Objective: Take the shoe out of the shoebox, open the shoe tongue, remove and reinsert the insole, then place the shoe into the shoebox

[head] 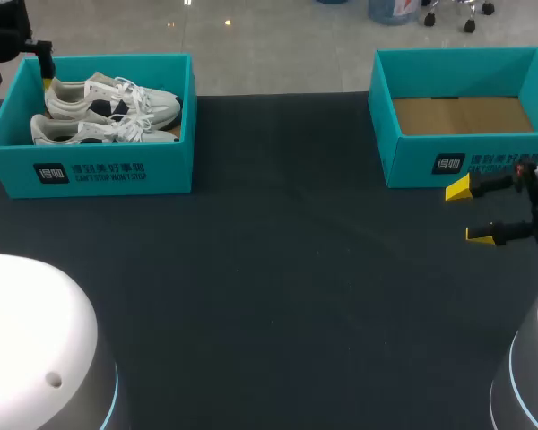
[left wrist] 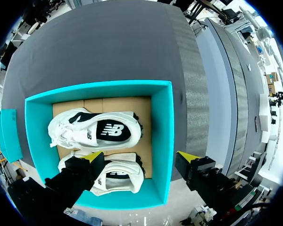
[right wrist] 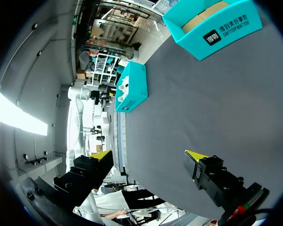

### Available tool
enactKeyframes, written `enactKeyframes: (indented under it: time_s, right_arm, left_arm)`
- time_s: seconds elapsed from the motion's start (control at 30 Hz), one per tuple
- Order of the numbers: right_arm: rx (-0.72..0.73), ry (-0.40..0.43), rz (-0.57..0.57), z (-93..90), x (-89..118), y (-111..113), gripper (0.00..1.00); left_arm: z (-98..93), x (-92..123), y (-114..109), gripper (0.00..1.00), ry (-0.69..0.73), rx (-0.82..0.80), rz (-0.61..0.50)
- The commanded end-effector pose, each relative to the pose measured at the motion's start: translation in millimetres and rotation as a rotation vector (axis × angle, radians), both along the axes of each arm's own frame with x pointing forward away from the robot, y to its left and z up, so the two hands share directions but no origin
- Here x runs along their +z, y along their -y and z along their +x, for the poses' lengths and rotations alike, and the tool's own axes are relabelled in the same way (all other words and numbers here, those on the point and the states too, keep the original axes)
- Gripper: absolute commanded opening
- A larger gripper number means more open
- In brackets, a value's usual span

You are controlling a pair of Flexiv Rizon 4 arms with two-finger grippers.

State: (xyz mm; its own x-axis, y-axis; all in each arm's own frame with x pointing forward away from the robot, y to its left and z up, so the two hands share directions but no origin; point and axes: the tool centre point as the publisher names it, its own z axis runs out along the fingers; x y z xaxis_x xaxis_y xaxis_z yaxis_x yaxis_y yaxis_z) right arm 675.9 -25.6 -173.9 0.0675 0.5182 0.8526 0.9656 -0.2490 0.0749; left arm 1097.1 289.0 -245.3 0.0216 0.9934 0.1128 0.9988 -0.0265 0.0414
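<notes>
Now | left gripper (left wrist: 139, 157) spread, hovering over the shoebox (left wrist: 163, 127) at the far-left corner of the table (head: 278, 287) | far white sneaker (left wrist: 119, 172) lies just below us, long axis along our finger line, so we judge a wrist turn is needed | right gripper (head: 468, 212) spread, well apart.

Table (head: 278, 269): left shoebox (head: 90, 175) at rear left, right shoebox (head: 448, 161) at rear right, well apart. In left shoebox: rear shoe (head: 117, 97) and front shoe (head: 94, 133), side by side, toes to the right. Left gripper (head: 20, 79) above that box's rear left corner, astride its left wall. Right gripper (head: 471, 212) just before right shoebox, by the table's right edge
</notes>
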Motion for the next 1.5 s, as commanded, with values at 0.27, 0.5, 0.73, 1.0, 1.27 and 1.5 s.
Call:
enactKeyframes:
  time_s: [0.27,0.5,0.73,1.0,1.27,1.5]
  right_arm:
    - [-0.003,-0.001,-0.003,-1.3,-0.1,-0.7,1.0]
    - [-0.003,-0.001,-0.003,-1.3,-0.1,-0.7,1.0]
    - [-0.003,-0.001,-0.003,-1.3,-0.1,-0.7,1.0]
    - [-0.003,-0.001,-0.003,-1.3,-0.1,-0.7,1.0]
    - [-0.003,-0.001,-0.003,-1.3,-0.1,-0.7,1.0]
    - [-0.003,-0.001,-0.003,-1.3,-0.1,-0.7,1.0]
  left_arm:
    - [-18.4,-27.4,-4.6,0.97,-0.015,-0.046,-0.016]
    - [-16.1,-50.8,-1.3,0.87,-0.037,-0.081,-0.02]
    - [-10.3,-72.4,-0.6,0.65,-0.066,-0.129,-0.063]
    - [-5.5,-92.0,-2.7,0.81,-0.054,-0.197,-0.07]
    - [-4.5,-112.6,0.6,0.8,-0.078,-0.207,-0.091]
    - [-3.2,-126.1,1.9,0.81,-0.083,-0.213,-0.085]
